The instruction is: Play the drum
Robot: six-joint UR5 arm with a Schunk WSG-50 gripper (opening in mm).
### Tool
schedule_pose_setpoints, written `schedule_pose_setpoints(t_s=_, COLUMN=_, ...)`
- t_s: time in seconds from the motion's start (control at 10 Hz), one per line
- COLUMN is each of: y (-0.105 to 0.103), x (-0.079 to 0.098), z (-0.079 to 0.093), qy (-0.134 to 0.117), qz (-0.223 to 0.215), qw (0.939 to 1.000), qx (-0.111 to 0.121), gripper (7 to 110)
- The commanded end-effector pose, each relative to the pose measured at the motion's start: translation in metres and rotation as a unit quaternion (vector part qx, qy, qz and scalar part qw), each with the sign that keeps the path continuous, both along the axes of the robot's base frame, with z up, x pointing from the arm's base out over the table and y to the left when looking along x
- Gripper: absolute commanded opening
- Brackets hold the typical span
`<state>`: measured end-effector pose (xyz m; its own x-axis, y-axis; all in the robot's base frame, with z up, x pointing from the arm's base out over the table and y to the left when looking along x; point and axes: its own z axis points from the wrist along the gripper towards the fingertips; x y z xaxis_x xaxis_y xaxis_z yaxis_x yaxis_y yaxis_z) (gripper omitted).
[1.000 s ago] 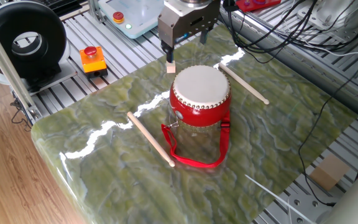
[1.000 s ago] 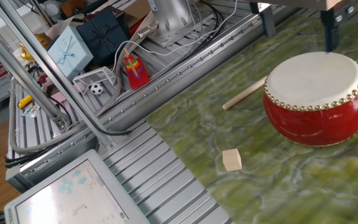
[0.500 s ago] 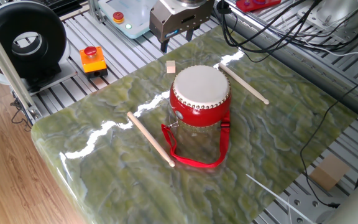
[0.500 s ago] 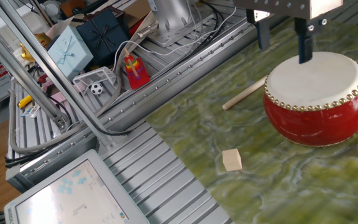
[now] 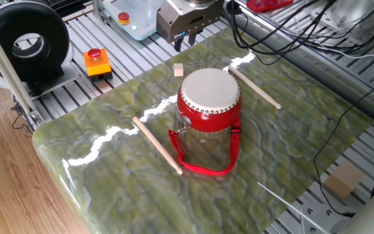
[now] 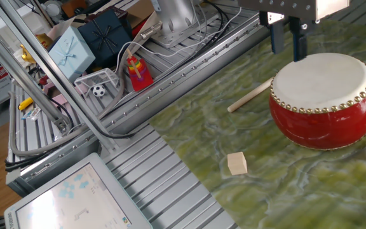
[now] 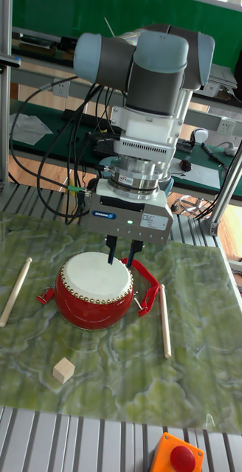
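The small red drum stands upright in the middle of the green table, its off-white head facing up and its red strap lying in front. My gripper hangs above the drum's far rim without touching the head. The two dark fingers stand close together with a narrow gap between them. Nothing is held between them.
Two thin wooden sticks lie flat, one on the strap side and one across the drum from it. A small wooden cube sits near the drum. An orange box with a red button stands off the table.
The fingers have drawn together from wide open to a narrow gap. The gripper moved only a little, staying above the drum's far rim.
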<state>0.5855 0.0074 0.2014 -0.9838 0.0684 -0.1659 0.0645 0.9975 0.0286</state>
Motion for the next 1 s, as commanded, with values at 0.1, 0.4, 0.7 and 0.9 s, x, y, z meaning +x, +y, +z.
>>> schedule_pose_setpoints(t_s=0.1, y=0.0003, x=-0.0043, z=-0.0004, qy=0.008, qz=-0.005, qw=1.0, qx=0.003, gripper=7)
schedule_pose_setpoints(t_s=0.4, y=-0.0029, x=-0.0069, z=-0.0028, qy=0.012, qz=-0.009, qw=0.9999, qx=-0.001, gripper=7)
schedule_pose_setpoints(t_s=0.7, y=-0.0033, x=-0.0069, z=-0.0028, qy=0.012, qz=-0.008, qw=0.9999, qx=-0.002, gripper=7)
schedule_pose_setpoints(t_s=0.9, y=-0.0005, x=-0.0067, z=-0.0032, qy=0.011, qz=-0.007, qw=0.9999, qx=0.002, gripper=7)
